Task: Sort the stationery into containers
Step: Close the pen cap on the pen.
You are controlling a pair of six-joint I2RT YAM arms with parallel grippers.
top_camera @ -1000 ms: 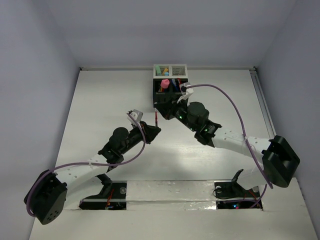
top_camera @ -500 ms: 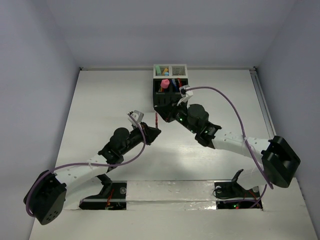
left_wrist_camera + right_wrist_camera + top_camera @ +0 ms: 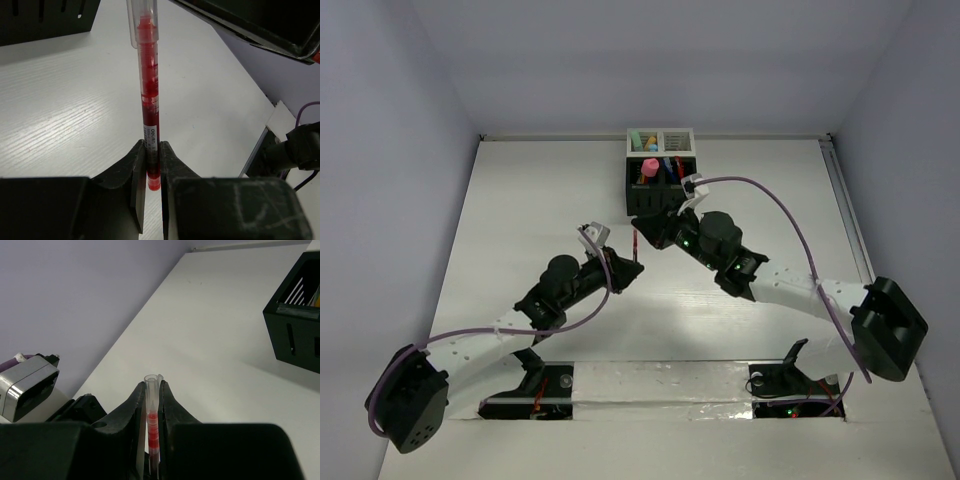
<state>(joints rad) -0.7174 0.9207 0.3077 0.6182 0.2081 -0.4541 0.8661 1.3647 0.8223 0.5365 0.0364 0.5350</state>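
The red pen (image 3: 149,100), a thin clear plastic barrel with red ink inside and a small printed label, is gripped at both ends over the middle of the surface (image 3: 60,115), a white board with fine wood grain. The left claw (image 3: 151,150) pinches its red end at 6 o'clock, black fingers narrowed onto it. The right claw (image 3: 152,388) clamps the clear cap end at 12 o'clock. At the surface's 12 o'clock edge stand the slotted black box (image 3: 642,203) and the white box (image 3: 662,131), joined, with a chunky pink marker (image 3: 649,166) upright in the black one.
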